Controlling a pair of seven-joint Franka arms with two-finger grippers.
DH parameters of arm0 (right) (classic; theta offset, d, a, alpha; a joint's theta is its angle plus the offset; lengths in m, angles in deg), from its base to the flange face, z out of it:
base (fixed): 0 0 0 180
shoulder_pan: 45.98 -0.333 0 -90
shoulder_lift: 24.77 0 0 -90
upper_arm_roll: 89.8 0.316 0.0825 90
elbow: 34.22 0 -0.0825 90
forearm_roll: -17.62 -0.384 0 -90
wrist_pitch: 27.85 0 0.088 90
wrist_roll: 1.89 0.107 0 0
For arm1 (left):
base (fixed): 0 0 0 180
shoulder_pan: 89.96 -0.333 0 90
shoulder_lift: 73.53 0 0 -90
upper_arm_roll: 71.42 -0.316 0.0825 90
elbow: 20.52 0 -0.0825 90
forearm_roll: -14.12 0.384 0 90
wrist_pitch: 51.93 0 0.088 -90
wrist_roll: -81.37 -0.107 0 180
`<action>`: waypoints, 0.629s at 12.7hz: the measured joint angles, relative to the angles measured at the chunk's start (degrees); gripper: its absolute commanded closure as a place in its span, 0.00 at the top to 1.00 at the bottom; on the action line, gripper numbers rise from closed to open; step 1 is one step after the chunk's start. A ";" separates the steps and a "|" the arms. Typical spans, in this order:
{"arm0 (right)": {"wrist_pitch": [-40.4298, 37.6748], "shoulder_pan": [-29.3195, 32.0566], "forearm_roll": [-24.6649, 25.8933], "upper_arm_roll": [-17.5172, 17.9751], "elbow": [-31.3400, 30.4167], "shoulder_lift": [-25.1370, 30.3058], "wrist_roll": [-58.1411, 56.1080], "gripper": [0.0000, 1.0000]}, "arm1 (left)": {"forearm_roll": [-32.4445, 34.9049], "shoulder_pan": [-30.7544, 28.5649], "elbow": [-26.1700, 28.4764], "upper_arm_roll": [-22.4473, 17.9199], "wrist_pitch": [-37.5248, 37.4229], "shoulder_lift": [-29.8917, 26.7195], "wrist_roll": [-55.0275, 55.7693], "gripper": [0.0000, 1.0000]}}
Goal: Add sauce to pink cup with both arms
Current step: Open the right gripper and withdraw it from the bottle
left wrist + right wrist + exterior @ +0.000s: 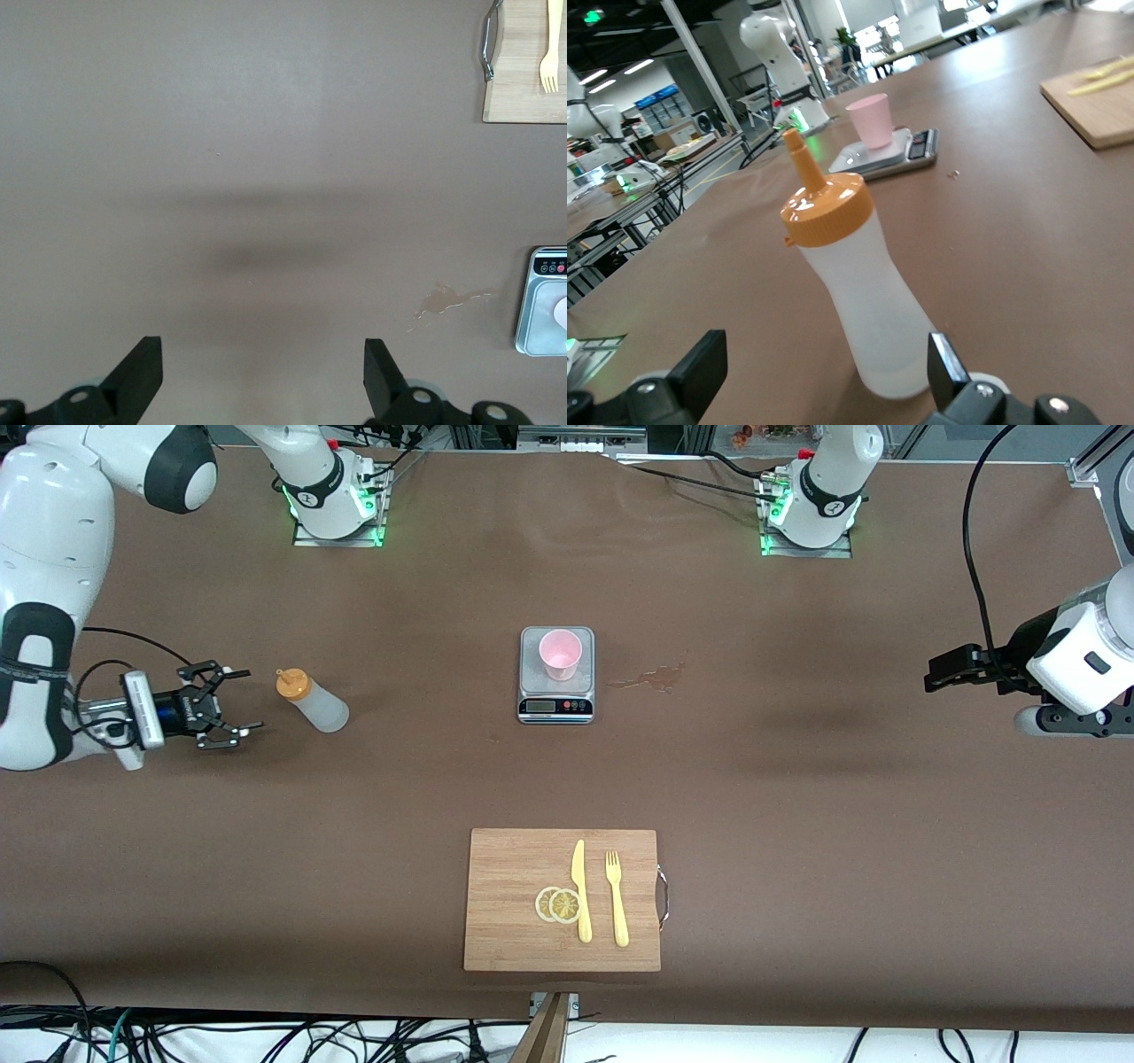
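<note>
On the brown worktop [797,797], nearest the camera, one bamboo cutting board [514,939] carries one yellow plastic knife [580,890], one yellow fork [617,897] and two lemon slices [558,904]. Farther off, one translucent orange-capped sauce bottle [313,701] stands upright just before the right gripper [226,708], jaws spread wide, gripping nothing. One pink plastic cup [560,654] stands on one silver kitchen scale [555,691]; whether it holds sauce cannot be told. The left gripper [263,376] waits high at its own end, jaws apart, holding nothing. Such a scene fits both before pouring and after the bottle's return.
</note>
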 measured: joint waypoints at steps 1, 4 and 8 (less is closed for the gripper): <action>-0.52 0.07 -0.01 -0.67 2.16 0.26 4.70 1.00 | 0.00 -0.03 0.00 -0.03 0.04 0.00 0.00 1.00; -4.05 -0.13 -0.81 -0.83 9.22 2.44 25.33 1.00 | 0.00 -0.10 0.00 -0.09 0.25 0.00 0.00 1.00; -6.79 -0.92 -4.98 -0.80 17.04 5.72 52.84 1.00 | 0.00 -0.28 0.00 -0.11 0.79 0.00 0.00 1.00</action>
